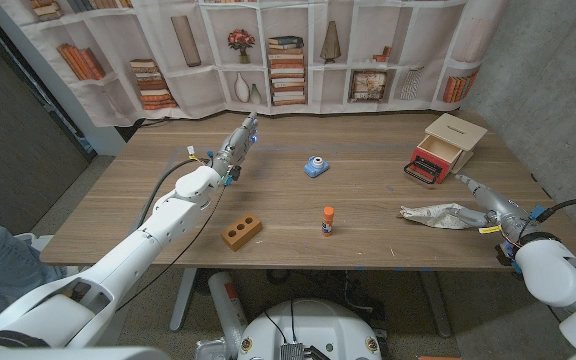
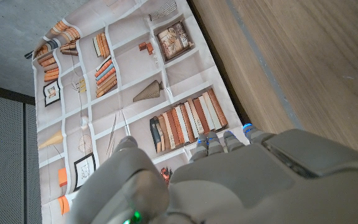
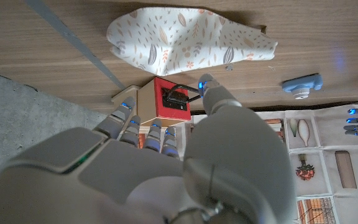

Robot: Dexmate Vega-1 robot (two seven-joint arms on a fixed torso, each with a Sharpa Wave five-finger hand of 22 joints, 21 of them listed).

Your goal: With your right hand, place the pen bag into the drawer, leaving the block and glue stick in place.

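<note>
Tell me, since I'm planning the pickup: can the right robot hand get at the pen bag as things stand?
Probably yes. The pen bag lies flat on the table just beside the right robot hand, with nothing between them; the glue stick stands well clear.

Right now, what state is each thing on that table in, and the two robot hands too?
Pen bag: lying flat on the table, not held.
Drawer: slid partly open.
Glue stick: standing upright.
Block: lying on the table.
Right hand: beside the bag, holding nothing.
Left hand: holding nothing.
</note>
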